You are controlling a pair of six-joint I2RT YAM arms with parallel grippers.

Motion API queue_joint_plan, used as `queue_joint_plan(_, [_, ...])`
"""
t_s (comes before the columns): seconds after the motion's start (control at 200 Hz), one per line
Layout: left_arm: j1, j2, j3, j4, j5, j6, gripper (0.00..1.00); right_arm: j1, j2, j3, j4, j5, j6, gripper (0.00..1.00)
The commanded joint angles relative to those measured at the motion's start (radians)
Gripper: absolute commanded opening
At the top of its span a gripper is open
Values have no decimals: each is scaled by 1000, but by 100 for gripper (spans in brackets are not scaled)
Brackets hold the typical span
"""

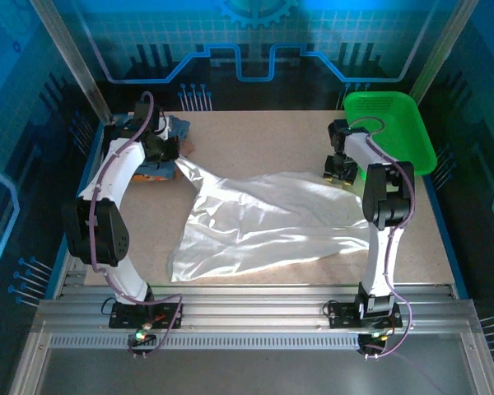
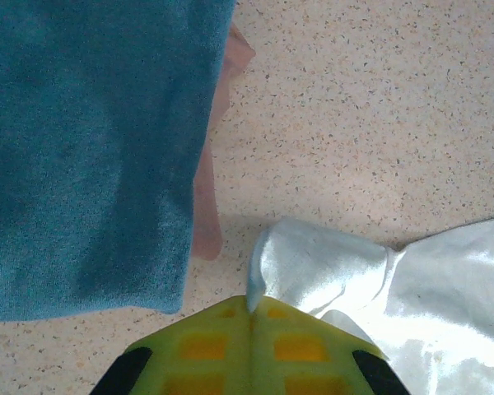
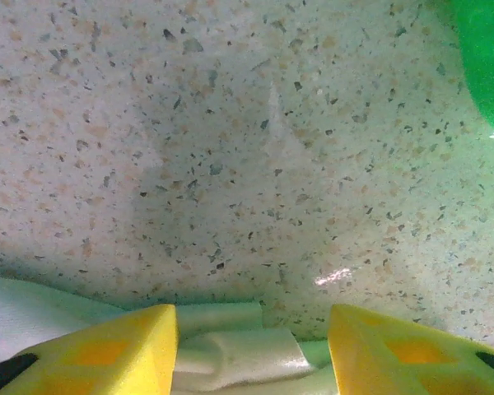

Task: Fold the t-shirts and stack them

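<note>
Left gripper (image 2: 251, 313) clenched on corner of white shirt (image 2: 412, 304), beside blue shirt (image 2: 82, 148). Right gripper (image 3: 252, 329) jaws apart, straddling white shirt fold.

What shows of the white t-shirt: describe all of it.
The white t-shirt looks thin and glossy, with a satin-like sheen and many creases. It lies unfolded and rumpled on the table, stretched across its middle. The left gripper is shut on one corner, near the folded blue shirt but apart from it. At the other end, by the green basket, a bunched fold lies between the open fingers of the right gripper, not yet clamped.
</note>
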Motion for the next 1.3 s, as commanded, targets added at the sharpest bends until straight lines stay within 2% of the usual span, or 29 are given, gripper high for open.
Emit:
queue_joint_plan(0.0, [9,4,0,12,10,4,0,5,39,-7,-23,23,28,50])
queue_joint_plan(0.2, [9,5,5,11,9,4,0,7,65,1,-26,12,37,40])
queue_joint_plan(0.295, [10,2,2,9,6,5,0,7,64,-7,-22,10,47,31])
queue_joint_plan(0.39, [11,0,0,9,5,6,0,4,53,-8,-11,15,55,16])
queue_joint_plan(0.635, [12,-2,5,17,12,-1,0,-4,-30,23,20,111,20,1])
queue_joint_plan(1.026, [12,10,18,20,15,-1,0,5,-79,29,99,225,-126,0])
queue_joint_plan(1.111, [12,15,21,20,23,-2,0,7,-72,36,125,240,-176,4])
queue_joint_plan(1.221, [12,21,25,20,26,-2,0,-1,-25,85,82,233,-188,6])
queue_joint_plan(1.296, [12,19,23,20,23,0,0,7,-31,66,120,186,-214,6])
